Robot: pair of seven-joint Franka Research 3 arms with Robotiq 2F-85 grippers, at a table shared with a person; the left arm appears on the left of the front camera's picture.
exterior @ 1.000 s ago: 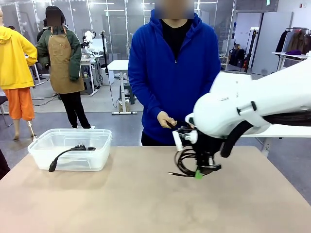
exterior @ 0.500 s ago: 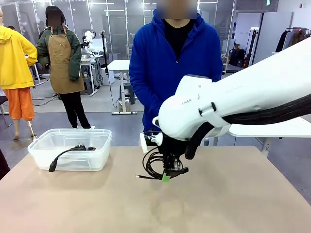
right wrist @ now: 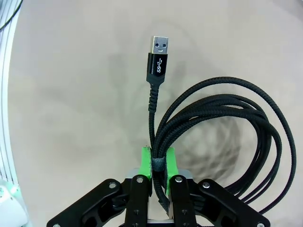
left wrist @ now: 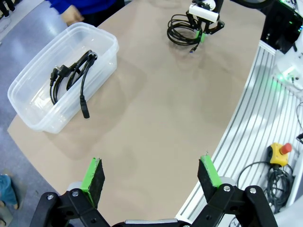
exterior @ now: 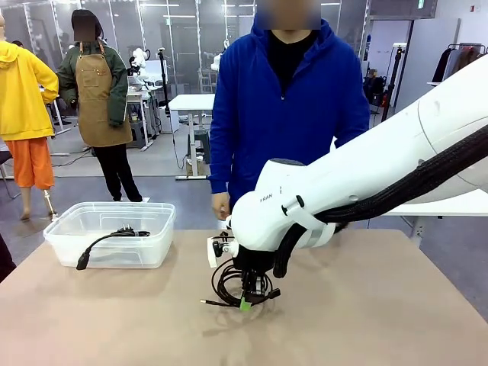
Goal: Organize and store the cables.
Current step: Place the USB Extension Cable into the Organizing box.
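Above the table (exterior: pixel 396 320), the right gripper (exterior: pixel 245 302) pinches the coiled cable (exterior: pixel 226 287) — the bin (exterior: pixel 163 232) lies well apart to its left (a stored cable (exterior: pixel 114 233) inside); the left gripper (left wrist: pixel 150 166) gapes empty.

The cable (right wrist: pixel 152 106) is braided black, its plug (right wrist: pixel 160 45) silver, the pads (right wrist: pixel 146 163) green.

Clear bin (exterior: pixel 62 242) on tan table (exterior: pixel 122 320)
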